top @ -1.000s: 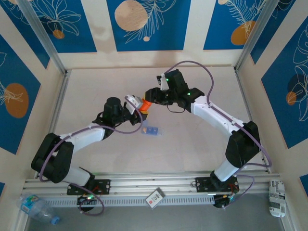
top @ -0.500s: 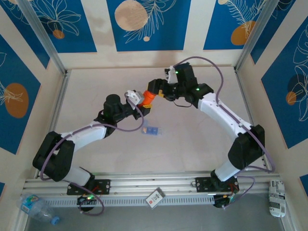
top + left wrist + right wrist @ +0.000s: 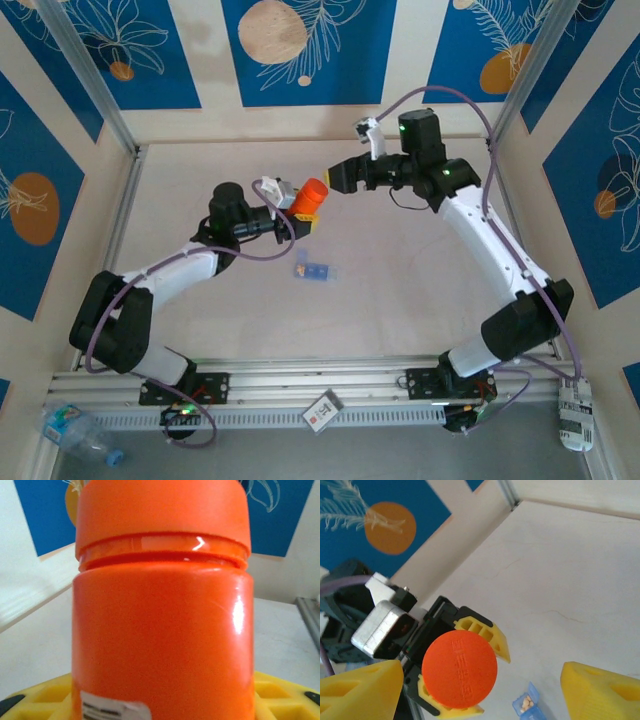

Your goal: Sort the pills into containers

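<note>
The right gripper (image 3: pixel 340 178) has let go of the lid and pulled back toward the far right corner of the pale table (image 3: pixel 420 290). A second ago it sat right at the top of the round orange plastic bottle (image 3: pixel 313 192). Now it hangs near the bottle but not touching it. In the right wrist view its two yellow fingers (image 3: pixel 362 687) stand wide apart, with nothing held between them.

The left gripper (image 3: pixel 302 216) has lifted a bit and moved toward the far edge with the bottle. Its yellow fingers (image 3: pixel 487 632) are clamped on the sides of the bottle, one on each side. The bottle is tilted, with its top toward the right gripper. Its flat round orange lid (image 3: pixel 460 672) is on.

The small pale-blue see-through plastic strip of little boxes (image 3: pixel 315 271) lies flat on the table. It is near the middle, on the near-edge side of the bottle and well apart from both grippers. It has not moved. In the right wrist view, a few tiny pale-yellow pills (image 3: pixel 524 703) lie inside one of its boxes. I cannot tell which box, because the picture cuts the strip off.
</note>
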`<state>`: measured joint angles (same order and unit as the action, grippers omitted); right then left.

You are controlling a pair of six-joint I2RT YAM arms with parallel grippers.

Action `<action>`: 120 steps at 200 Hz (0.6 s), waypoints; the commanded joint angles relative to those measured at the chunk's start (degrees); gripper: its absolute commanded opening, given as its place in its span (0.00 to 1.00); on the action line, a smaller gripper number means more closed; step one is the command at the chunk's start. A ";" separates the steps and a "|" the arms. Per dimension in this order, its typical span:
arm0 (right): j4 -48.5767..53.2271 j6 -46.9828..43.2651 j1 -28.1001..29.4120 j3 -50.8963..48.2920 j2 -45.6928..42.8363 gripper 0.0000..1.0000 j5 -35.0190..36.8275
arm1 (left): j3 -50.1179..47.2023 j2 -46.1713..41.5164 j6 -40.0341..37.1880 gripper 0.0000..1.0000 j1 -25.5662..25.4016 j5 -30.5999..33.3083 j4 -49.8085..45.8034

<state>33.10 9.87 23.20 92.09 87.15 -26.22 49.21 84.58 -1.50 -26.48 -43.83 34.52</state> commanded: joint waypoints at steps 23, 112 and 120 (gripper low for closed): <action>10.35 -10.30 3.97 5.11 4.17 0.80 -1.75 | 1.95 0.61 1.67 0.00 0.73 -5.56 -0.05; 7.58 -5.50 4.78 1.47 4.92 0.33 -0.82 | 2.29 0.38 1.85 0.00 0.90 -6.02 -0.07; 6.50 -3.59 5.09 0.52 4.87 0.31 0.04 | 2.28 0.37 1.84 0.00 0.91 -5.71 0.00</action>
<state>40.95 2.70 27.53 94.85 91.85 -27.07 49.47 84.75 0.14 -25.98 -47.40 32.82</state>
